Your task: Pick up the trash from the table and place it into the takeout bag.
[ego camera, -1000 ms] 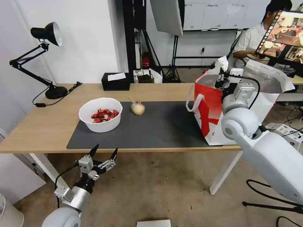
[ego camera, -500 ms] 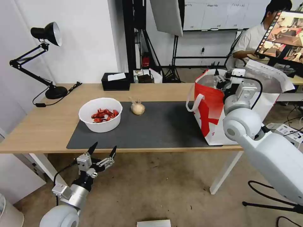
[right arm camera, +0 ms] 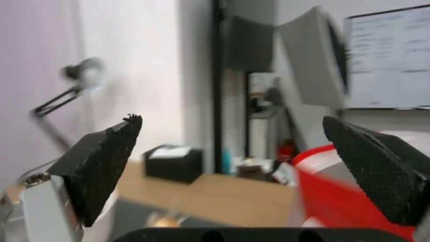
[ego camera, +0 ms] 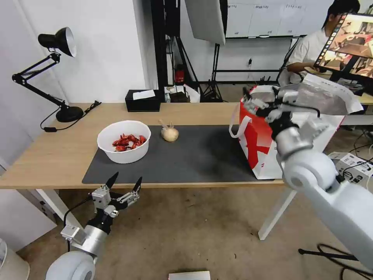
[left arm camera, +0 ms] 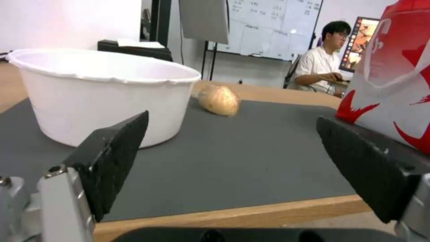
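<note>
The left gripper (ego camera: 124, 182) waits spread and empty in front of the table (ego camera: 58, 155) edge. On the mat, the bowl (ego camera: 123, 141) and beige lump (ego camera: 169, 133) remain. The right gripper (ego camera: 256, 105), parted and empty, has swung from over the takeout bag (ego camera: 256, 144) toward the table; it should approach the lump slowly.

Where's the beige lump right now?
In the head view, the beige lump sits on the dark mat's far edge, just right of the white bowl.

Head camera looks down over the long light-wood table (ego camera: 58, 155); both wrist cameras face across it, sharing the white round bowl (left arm camera: 103, 94).
</note>
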You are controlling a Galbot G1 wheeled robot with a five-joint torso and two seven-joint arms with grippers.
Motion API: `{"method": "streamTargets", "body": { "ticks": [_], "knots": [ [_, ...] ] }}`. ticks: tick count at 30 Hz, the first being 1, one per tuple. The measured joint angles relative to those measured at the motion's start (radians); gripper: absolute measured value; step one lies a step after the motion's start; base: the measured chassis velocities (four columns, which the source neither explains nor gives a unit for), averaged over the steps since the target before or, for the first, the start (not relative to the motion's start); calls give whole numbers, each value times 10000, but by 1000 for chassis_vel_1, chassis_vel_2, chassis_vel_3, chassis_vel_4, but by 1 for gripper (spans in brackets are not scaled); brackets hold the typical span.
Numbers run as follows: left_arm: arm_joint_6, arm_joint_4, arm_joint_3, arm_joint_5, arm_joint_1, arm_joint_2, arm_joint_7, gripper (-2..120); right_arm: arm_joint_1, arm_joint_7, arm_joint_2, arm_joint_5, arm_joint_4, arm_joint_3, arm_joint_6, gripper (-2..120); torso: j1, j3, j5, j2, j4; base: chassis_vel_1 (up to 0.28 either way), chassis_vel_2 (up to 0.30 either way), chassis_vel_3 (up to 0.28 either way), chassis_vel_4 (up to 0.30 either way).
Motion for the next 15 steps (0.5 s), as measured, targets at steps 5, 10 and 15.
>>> {"method": "streamTargets", "body": {
  "ticks": [5,10,15],
  "knots": [
    [-72,3,-23,23,-10,-11,7,100,-1947,-1051,-360,-314,632,801,322,100,1,0,1,0,2,0,0,0,0],
    [-81,14,-114,167,80,-55,15,100,-3627,-1577,-176,-1106,700,1467,995,100,1,0,3,0,0,0,0,0,0],
    [-82,163,-218,366,325,-143,43,100,-6224,-1792,939,-2899,400,1766,2227,100,0,0,0,0,3,0,0,0,0]
  ]
}}
